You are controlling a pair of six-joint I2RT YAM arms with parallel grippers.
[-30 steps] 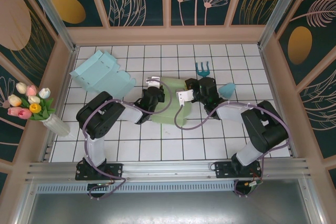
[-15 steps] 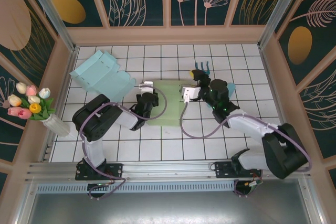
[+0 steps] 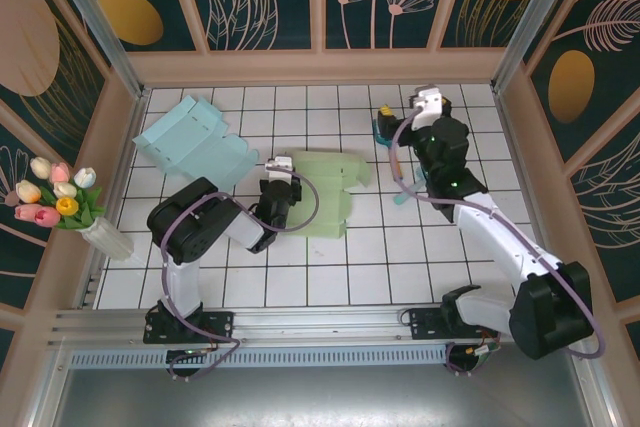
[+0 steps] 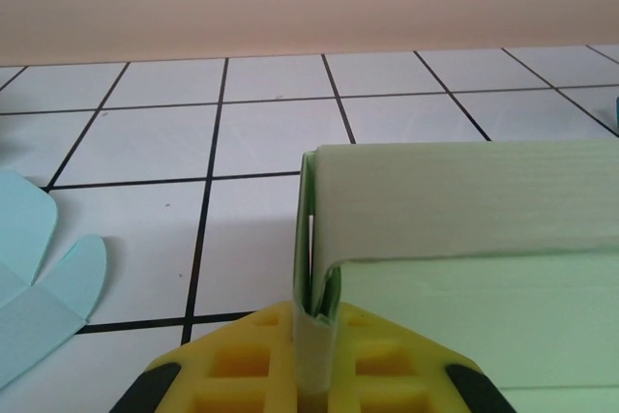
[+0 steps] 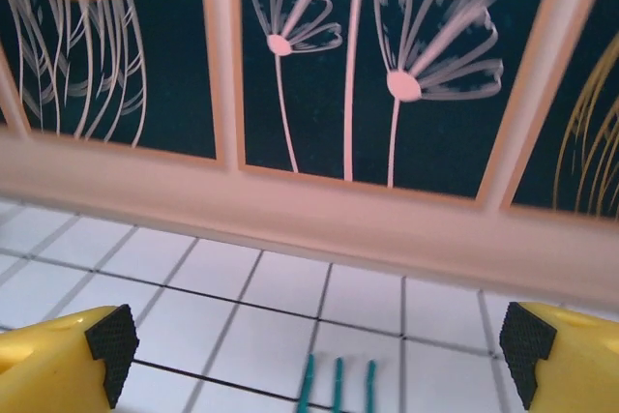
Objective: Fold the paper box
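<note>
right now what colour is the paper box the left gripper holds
Pale green; the paper box shows best in the left wrist view.

Left arm lies folded low at centre-left of the top view, elbow bent back on itself. The left gripper [image 4: 314,379] has its jaws pinched tight on the edge of the green paper box [image 3: 325,192]. Right arm stretches long from lower right to upper right. The right gripper [image 5: 319,345] has its jaws spread wide, black pads [image 5: 111,336] at opposite frame edges, holding nothing.
</note>
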